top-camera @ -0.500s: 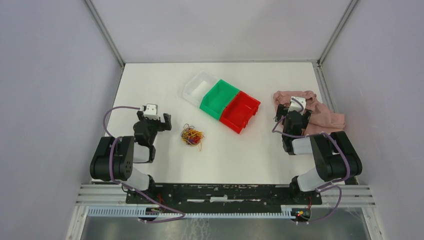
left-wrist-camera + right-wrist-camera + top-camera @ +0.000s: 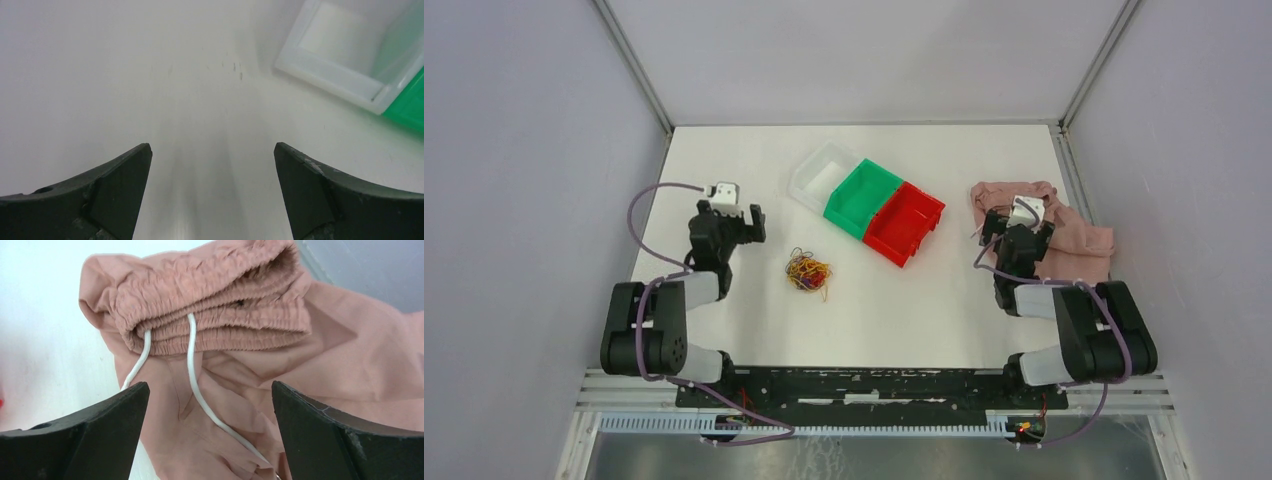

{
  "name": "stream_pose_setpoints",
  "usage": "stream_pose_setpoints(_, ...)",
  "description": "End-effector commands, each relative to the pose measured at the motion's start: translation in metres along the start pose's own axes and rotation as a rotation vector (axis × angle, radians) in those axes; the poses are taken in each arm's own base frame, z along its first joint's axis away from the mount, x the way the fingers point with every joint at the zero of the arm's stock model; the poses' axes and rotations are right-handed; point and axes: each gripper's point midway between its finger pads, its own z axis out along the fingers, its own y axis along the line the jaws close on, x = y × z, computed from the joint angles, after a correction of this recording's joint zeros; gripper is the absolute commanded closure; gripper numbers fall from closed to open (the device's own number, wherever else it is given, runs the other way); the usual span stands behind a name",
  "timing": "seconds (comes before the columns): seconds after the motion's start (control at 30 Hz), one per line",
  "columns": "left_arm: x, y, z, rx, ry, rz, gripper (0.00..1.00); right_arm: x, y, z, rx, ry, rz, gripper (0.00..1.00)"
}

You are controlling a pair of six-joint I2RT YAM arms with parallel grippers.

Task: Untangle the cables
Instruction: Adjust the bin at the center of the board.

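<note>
The left gripper [image 2: 727,228] hangs over the white table [image 2: 874,310], fingers spread wide and empty. To its right the cables [image 2: 808,271] lie clumped, near the red bin [image 2: 904,222]. Far right, the right gripper [image 2: 1016,235] gapes empty above the pink cloth [image 2: 1079,238].

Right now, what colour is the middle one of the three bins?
The middle bin is green; the top view shows it best.

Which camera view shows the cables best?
The top view: the cables lie there as one small clump, fully visible. The left wrist view shows the table, a white bin and a green bin, no cables. The right wrist view shows a pink cloth, no cables.
</note>
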Motion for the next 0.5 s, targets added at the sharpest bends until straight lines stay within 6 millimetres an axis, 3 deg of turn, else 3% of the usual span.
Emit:
stream_pose_setpoints(0.0, -0.025, 0.005, 0.009, 0.014, 0.140, 0.046, 0.01, -0.039, -0.017, -0.011, 0.089, -0.024, 0.063, 0.01)
stream_pose_setpoints(0.1, -0.037, 0.004, 0.008, 0.038, 0.197, 0.070, 0.01, -0.067, -0.030, -0.021, 0.170, 0.007, 0.150, 0.01)
stream_pose_setpoints(0.23, -0.067, -0.004, 0.005, 0.093, 0.223, 0.054, 0.01, -0.107, -0.025, -0.034, 0.140, -0.008, 0.287, 0.01)
stream_pose_setpoints(0.37, -0.098, -0.022, 0.001, 0.205, 0.250, 0.027, 0.01, -0.169, -0.014, -0.051, 0.057, -0.050, 0.430, 0.01)
stream_pose_setpoints(0.47, -0.116, -0.030, 0.001, 0.250, 0.275, -0.002, 0.01, -0.177, -0.004, -0.053, 0.021, -0.006, 0.526, 0.00)
